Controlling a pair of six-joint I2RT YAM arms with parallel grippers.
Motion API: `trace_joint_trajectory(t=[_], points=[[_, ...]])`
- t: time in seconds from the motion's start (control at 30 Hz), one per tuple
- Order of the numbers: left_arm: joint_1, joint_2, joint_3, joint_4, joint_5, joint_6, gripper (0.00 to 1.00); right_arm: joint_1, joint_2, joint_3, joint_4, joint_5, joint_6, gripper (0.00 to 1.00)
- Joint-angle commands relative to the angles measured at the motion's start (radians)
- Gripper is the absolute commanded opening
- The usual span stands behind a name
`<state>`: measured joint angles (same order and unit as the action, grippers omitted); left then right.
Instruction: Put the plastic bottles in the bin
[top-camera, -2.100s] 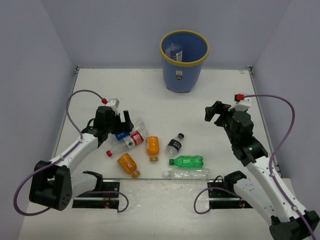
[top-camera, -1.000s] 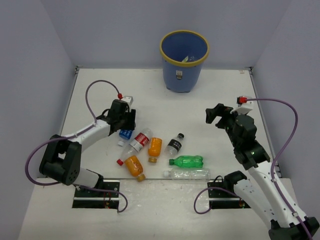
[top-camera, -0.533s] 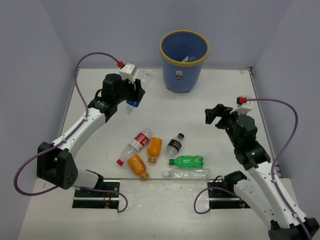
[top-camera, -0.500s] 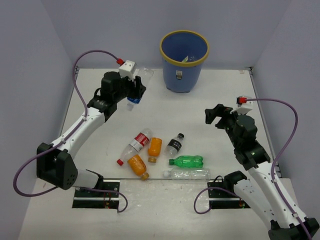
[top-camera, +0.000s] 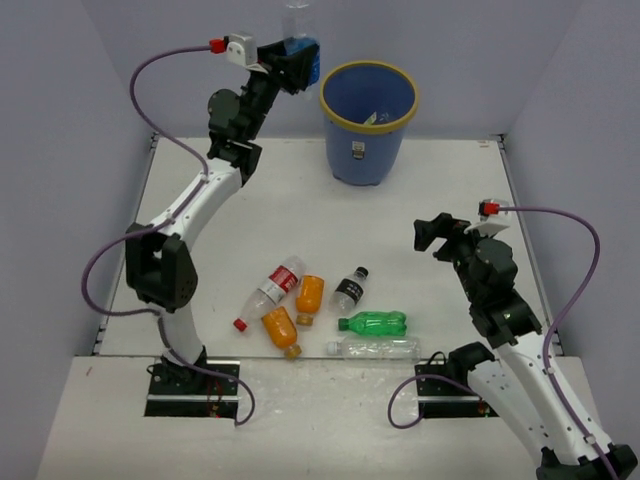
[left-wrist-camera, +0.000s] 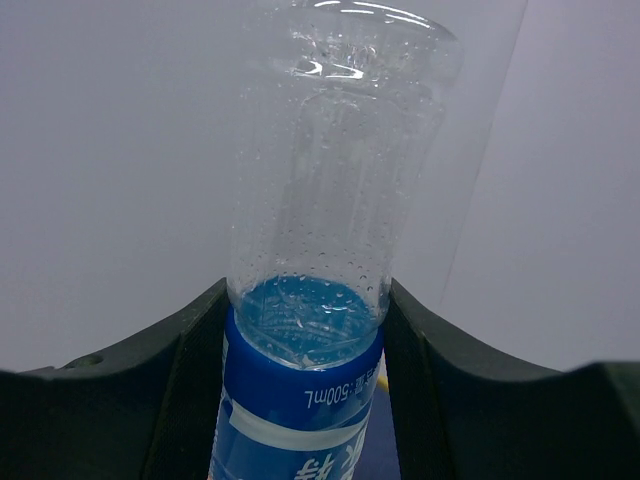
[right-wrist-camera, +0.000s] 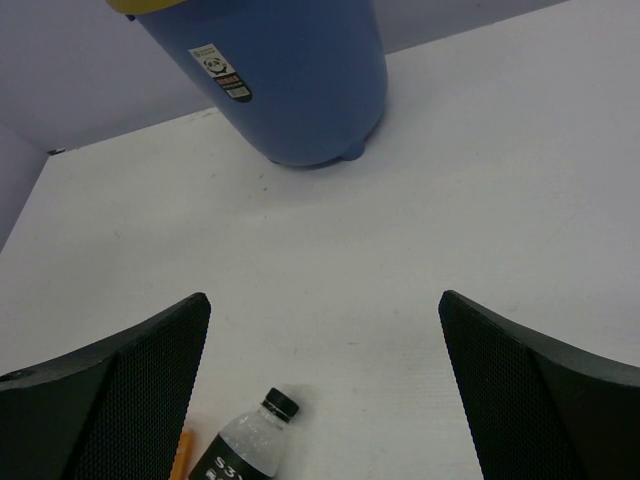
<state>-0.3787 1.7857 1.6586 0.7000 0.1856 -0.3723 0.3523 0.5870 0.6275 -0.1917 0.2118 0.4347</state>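
While aloft beside the round blue bin (top-camera: 367, 150), left tool (left-wrist-camera: 305, 290) clamped on a droplet-beaded clear bottle (left-wrist-camera: 335, 200); right tool (right-wrist-camera: 322, 298) agape

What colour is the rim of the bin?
Yellow, around the blue bin; the top external view shows it best.

Both arms are built of white links and black joints, the left arm (top-camera: 197, 205) and the right arm (top-camera: 530, 390) each on a black base plate (top-camera: 195, 385). A purple cable (top-camera: 135, 85) with a red connector (top-camera: 215, 46) runs to each wrist. The right end effector (top-camera: 437, 235) has black fingers (right-wrist-camera: 120, 380) faced with fine mesh
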Motion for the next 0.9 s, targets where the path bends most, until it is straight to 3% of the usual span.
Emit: trace_joint_trajectory(t=[0.0,0.13,0.3,0.5,0.57,0.63,0.73,0.87], points=[[-0.011,0.175,0.185,0.22,-0.083,-0.16,0.35,-0.005,-0.013,-0.018,0.059,0.078,0.008,0.99],[-0.042,0.362,0.365,0.271,-0.11,-0.209,0.37,-0.01,-0.029,-0.034,0.063,0.146,0.009,0.99],[-0.085,0.557,0.576,0.249,-0.113,-0.239,0.48,-0.012,-0.028,-0.043,0.082,0.155,-0.001,0.99],[-0.125,0.618,0.568,0.242,-0.164,-0.173,0.51,-0.015,-0.018,-0.043,0.081,0.161,-0.004,0.99],[-0.137,0.627,0.541,0.236,-0.163,-0.139,0.65,-0.015,-0.012,-0.043,0.086,0.163,-0.01,0.99],[-0.149,0.627,0.521,0.226,-0.166,-0.112,0.69,-0.015,-0.004,-0.038,0.084,0.176,-0.014,0.99],[-0.158,0.62,0.489,0.21,-0.178,-0.066,0.97,-0.015,0.0,-0.038,0.084,0.182,-0.014,0.99],[-0.16,0.605,0.48,0.193,-0.176,-0.042,1.0,-0.015,0.0,-0.038,0.085,0.186,-0.02,0.99]])
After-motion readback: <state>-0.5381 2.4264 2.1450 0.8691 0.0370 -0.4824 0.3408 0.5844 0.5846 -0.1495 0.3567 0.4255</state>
